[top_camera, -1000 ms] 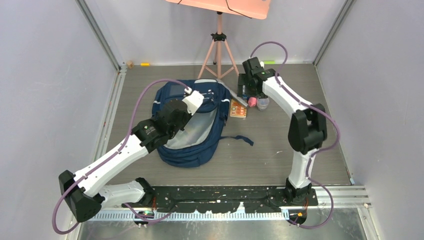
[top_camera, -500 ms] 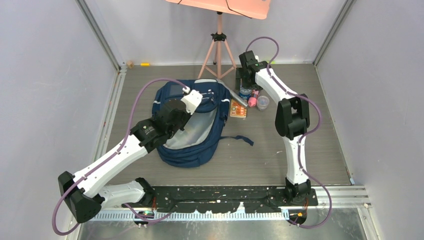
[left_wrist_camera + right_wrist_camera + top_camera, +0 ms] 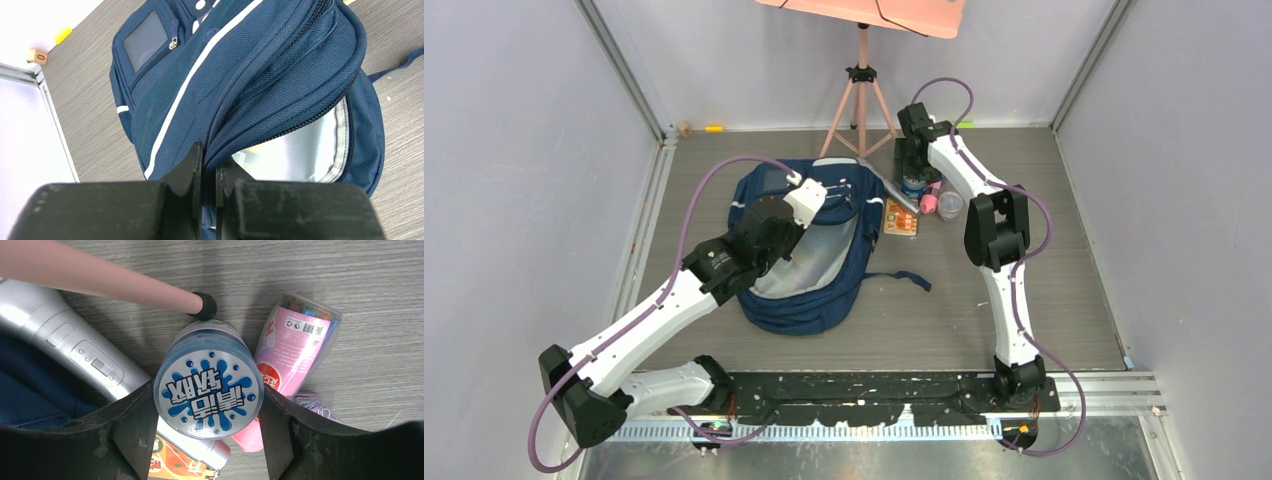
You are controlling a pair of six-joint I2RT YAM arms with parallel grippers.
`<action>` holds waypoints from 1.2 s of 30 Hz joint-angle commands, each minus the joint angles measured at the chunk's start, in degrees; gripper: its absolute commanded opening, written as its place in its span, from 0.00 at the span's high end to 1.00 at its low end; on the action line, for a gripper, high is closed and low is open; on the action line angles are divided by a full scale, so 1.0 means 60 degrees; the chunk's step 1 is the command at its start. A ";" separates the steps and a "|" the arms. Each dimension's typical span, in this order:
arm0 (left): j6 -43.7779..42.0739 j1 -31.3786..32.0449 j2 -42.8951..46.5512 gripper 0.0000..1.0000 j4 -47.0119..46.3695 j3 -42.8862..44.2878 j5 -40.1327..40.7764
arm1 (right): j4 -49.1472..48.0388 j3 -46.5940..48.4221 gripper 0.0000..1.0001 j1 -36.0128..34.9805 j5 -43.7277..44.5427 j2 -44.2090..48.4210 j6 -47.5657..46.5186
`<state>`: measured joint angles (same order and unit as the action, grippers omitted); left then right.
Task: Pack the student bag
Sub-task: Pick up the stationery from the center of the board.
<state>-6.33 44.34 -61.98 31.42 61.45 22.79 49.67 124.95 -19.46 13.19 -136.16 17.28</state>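
- Left gripper (image 3: pixel 209 162) has its jaws nearly together, pinching the navy fabric at the rim of the student bag (image 3: pixel 240 65) just beside the open zipper.
- In the top view this gripper (image 3: pixel 809 200) sits over the far half of the bag, with the arm reaching in from the near left.
- The student bag (image 3: pixel 824 310) lies flat on the grey table (image 3: pixel 984 300), left of centre, with its front pocket toward the far wall.
- Its main compartment gapes, showing light grey lining (image 3: pixel 290 150).
- A thin white stripe runs along the bag's front, and a small clear-window pocket (image 3: pixel 146 40) sits near its far end.
- A dark strap (image 3: pixel 904 278) trails from the bag onto the table to the right.
- The right gripper (image 3: pixel 206 390) straddles an upright jar with a blue splash-printed lid (image 3: pixel 210 410), one finger close against each side.
- Whether those fingers actually press on the jar cannot be told.
- The jar stands just right of the bag, by the black foot (image 3: pixel 205 305) of a pink tripod leg (image 3: pixel 100 277).
- A pink bottle (image 3: pixel 295 345) lies just beside the jar on one side.
- A silver handheld device with a slide switch (image 3: pixel 75 347) lies on the jar's other side, between it and the bag.
- An orange printed packet (image 3: pixel 901 217) lies near the jar, next to the bag's edge.
- A small wooden cube (image 3: pixel 38 55) rests at the table's far left corner, well apart from the bag.
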 commanded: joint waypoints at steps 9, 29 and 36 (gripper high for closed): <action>0.0541 0.0030 0.0618 1.00 -0.1283 0.0613 -0.0597 | -0.0312 -0.0360 0.85 -0.0036 0.0628 0.1091 0.0127; 0.1436 -0.1386 0.0615 1.00 -0.1295 0.0834 -0.2710 | -0.6114 -0.8949 0.99 -0.3965 0.1386 1.0050 -0.1579; 0.1472 -0.1470 0.0492 1.00 -0.1281 0.0818 -0.2777 | -0.9077 -1.0853 0.99 -0.6766 0.1966 1.0613 -0.2481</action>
<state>-1.39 35.44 -60.51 31.59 61.80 10.63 12.38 62.67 -54.50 19.94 -73.36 7.40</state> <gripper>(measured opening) 0.077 0.709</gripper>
